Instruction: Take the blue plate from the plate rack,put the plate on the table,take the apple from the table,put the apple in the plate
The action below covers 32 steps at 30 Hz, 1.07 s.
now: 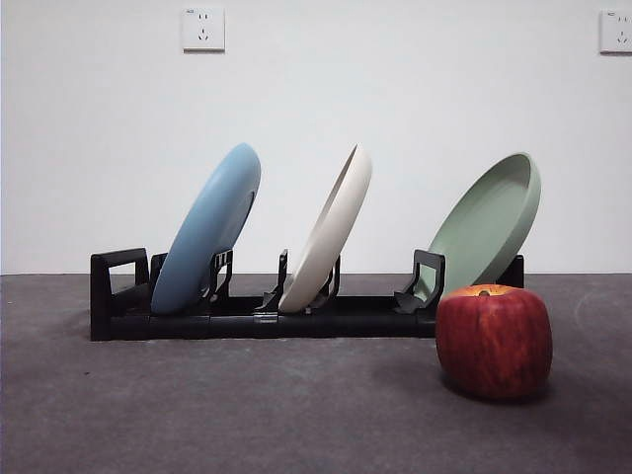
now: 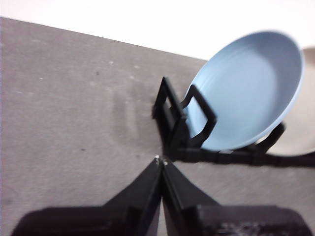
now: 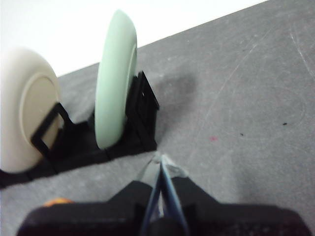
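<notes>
The blue plate [image 1: 205, 229] leans in the left slot of the black plate rack [image 1: 296, 314] on the dark grey table [image 1: 247, 415]. The left wrist view shows the plate's hollow face [image 2: 251, 91] and the rack's end bracket [image 2: 170, 115]. My left gripper [image 2: 161, 160] is shut and empty, short of that bracket. The dark red apple [image 1: 493, 340] stands on the table in front of the rack's right end. My right gripper [image 3: 161, 160] is shut and empty near the rack's right end; a sliver of the apple [image 3: 56, 201] shows beside it. Neither gripper shows in the front view.
A cream-white plate [image 1: 330, 232] leans in the rack's middle slot and a sage-green plate [image 1: 491, 225] in the right slot; both show in the right wrist view [image 3: 24, 118] [image 3: 114, 78]. A white wall with two sockets [image 1: 202, 29] stands behind.
</notes>
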Available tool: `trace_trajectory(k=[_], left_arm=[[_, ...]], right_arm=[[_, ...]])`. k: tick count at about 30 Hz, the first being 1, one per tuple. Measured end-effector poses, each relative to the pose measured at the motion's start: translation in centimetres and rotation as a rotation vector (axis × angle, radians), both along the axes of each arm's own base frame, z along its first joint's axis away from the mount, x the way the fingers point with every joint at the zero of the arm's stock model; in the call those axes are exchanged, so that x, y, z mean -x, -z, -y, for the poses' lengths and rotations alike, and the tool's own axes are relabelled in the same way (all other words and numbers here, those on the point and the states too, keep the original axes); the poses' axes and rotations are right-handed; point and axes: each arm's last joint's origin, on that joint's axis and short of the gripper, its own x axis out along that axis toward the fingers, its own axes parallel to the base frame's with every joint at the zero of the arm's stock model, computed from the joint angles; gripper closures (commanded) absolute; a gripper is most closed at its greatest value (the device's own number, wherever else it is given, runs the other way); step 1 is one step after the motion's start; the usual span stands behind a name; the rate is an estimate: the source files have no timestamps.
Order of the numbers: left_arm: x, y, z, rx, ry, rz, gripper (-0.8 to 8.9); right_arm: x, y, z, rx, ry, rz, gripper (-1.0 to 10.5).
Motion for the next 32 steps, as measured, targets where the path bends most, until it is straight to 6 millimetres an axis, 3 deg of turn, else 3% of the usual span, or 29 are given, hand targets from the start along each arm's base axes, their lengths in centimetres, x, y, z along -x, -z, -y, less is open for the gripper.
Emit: trace_trajectory(k=[9,18,22,26,27,28,29,30,32], left_arm=[[-0.2,-5.5,0.2,0.089,0.052,0.016,8.21],[-2.8,-11.4,0.6,0.055,0.185,-0.047,8.21],[-4.6,-13.4,0.8,0.038,0.243,-0.135,8.19],[-6.6,-14.4,1.0,0.028,0.307,-0.242,8.13],[-7.3,-14.6,1.2,0.027,0.332,-0.285,8.05],[-7.8,-14.6,1.3,0.026,0.345,-0.312,7.39],[-8.4,-14.6,1.6,0.024,0.358,-0.334,5.58],[-8.9,-14.5,1.8,0.024,0.369,-0.348,4.59],[-9.9,-13.8,2.6,0.024,0.404,-0.379,4.64]], right_arm=[[-0.5,-6.8,-0.2,-0.045,-0.037,-0.03,9.6],[-3.6,-12.7,-0.6,0.046,-0.185,-0.217,9.5],[-5.6,-14.0,-0.9,0.079,-0.267,-0.315,9.5],[-7.6,-14.0,-1.0,0.095,-0.285,-0.402,9.3],[-8.3,-13.7,-1.0,0.095,-0.287,-0.429,8.7],[-8.7,-13.5,-1.0,0.096,-0.289,-0.447,7.9],[-9.0,-13.1,-1.1,0.096,-0.292,-0.469,7.1],[-9.2,-12.9,-1.1,0.095,-0.293,-0.486,6.7],[-9.2,-12.8,-1.1,0.095,-0.294,-0.5,6.6]])
